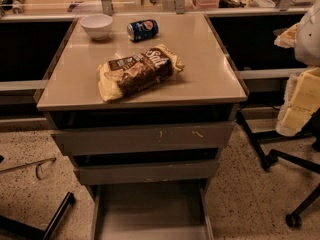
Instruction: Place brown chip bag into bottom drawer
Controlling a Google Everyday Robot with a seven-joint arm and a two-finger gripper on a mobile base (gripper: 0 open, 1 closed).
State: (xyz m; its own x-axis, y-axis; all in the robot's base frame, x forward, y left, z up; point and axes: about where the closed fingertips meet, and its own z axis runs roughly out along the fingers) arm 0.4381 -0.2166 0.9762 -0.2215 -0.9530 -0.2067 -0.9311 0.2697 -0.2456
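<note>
The brown chip bag [138, 72] lies flat on top of the grey drawer cabinet, near the middle and slightly to the front, with its pale yellow ends pointing front-left and back-right. The bottom drawer [150, 211] is pulled out below the two grey drawer fronts, and its flat grey floor is bare. My gripper [298, 104] shows as pale blocky parts at the right edge of the view. It is beside the cabinet, higher than its top and well to the right of the bag, touching neither.
A blue soda can [143, 29] lies on its side at the back of the cabinet top [210, 79], with a white bowl [97, 26] to its left. Office chair legs and casters [292, 219] stand on the speckled floor at right. Another chair leg [55, 216] is at the lower left.
</note>
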